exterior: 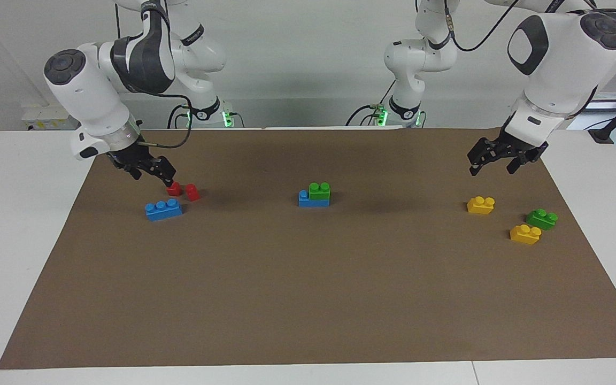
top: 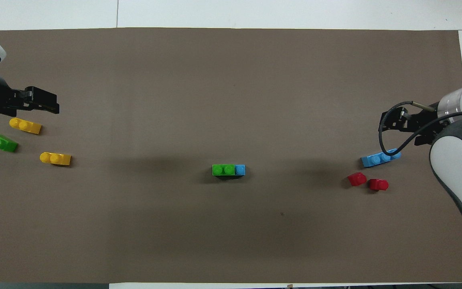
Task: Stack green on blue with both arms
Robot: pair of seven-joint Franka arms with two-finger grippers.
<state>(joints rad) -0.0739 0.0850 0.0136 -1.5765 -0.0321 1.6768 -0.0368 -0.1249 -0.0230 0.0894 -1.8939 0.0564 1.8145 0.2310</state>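
A green brick (exterior: 319, 191) sits stacked on a blue brick (exterior: 304, 199) at the middle of the mat; the stack also shows in the overhead view, green (top: 223, 169) on blue (top: 240, 169). A second blue brick (exterior: 163, 209) (top: 379, 158) lies toward the right arm's end. A second green brick (exterior: 541, 218) (top: 0, 142) lies toward the left arm's end. My right gripper (exterior: 153, 175) (top: 385, 126) hangs open and empty over the mat, close to the second blue brick. My left gripper (exterior: 492, 168) (top: 52, 105) hangs open and empty above a yellow brick.
Two yellow bricks (exterior: 480, 205) (exterior: 525, 234) lie beside the second green brick. Two small red pieces (exterior: 174, 189) (exterior: 192, 192) lie just nearer to the robots than the second blue brick. A brown mat (exterior: 308, 299) covers the white table.
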